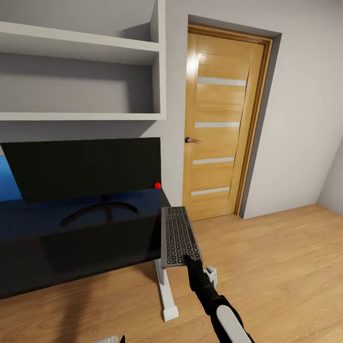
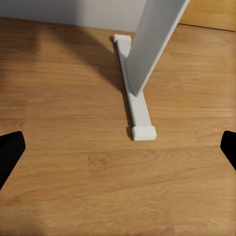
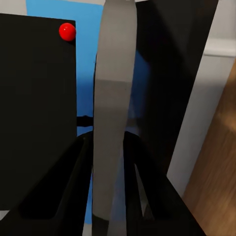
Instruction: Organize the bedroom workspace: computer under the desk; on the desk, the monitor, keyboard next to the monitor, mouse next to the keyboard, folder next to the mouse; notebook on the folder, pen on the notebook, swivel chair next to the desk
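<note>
Head view: my right gripper (image 1: 193, 259) clamps the keyboard's (image 1: 179, 236) near end, carrying it just off the desk's (image 1: 71, 238) right edge; the monitor (image 1: 85, 169) already stands on the desk. Left wrist view: my left gripper (image 2: 118, 147) hangs wide open over floor by a white desk leg (image 2: 157, 44). Right wrist view: fingers (image 3: 78, 177) pinch the keyboard edge-on. Remaining: probably everything else

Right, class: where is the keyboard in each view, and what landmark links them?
Head view: keyboard centre, off the desk's right edge, near end in the right gripper.
Left wrist view: faces the white desk leg and floor.
Right wrist view: seen edge-on up the middle, between the fingers.
Shared landmark: the red ball by the monitor's corner.
</note>
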`<state>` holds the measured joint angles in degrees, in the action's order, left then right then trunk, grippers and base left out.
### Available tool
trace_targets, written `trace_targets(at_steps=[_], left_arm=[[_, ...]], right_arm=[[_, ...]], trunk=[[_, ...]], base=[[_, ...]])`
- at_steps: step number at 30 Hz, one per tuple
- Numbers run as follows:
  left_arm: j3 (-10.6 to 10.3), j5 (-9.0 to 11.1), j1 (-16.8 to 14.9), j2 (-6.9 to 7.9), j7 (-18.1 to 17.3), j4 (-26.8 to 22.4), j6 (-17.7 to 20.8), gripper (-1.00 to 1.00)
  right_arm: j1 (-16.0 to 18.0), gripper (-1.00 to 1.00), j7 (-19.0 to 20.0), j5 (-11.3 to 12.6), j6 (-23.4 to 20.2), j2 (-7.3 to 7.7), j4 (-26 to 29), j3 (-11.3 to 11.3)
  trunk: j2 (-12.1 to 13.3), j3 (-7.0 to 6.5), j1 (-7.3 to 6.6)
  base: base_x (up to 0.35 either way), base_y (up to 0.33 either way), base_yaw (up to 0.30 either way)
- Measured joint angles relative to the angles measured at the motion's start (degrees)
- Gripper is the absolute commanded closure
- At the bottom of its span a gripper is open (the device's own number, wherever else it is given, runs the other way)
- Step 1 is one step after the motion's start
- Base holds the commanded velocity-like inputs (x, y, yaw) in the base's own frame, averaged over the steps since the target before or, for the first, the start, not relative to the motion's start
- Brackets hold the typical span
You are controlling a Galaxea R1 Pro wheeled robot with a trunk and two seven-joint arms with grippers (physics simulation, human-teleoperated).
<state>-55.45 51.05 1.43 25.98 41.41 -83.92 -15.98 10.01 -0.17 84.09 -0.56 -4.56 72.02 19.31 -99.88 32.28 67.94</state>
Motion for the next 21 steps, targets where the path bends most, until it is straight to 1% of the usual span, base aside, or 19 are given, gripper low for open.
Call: trace_targets(at_steps=[18,21], left_arm=[[-0.05,-0.01,0.02,0.0,0.0,0.06,0.0,-1.0],[-0.03,-0.02,0.03,0.0,-0.01,0.06,0.0,-1.0]], right_arm=[[0.0,1.0,-0.19,0.07,0.0,-0.08,0.13,-0.01],[0.0,1.0,-0.21,0.06,0.05,-0.09,0.12,-0.03]], trunk=[[0.0,0.0,0.0],[0.0,0.0,0.0]], base=[[0.0,0.0,0.0],[0.0,0.0,0.057]])
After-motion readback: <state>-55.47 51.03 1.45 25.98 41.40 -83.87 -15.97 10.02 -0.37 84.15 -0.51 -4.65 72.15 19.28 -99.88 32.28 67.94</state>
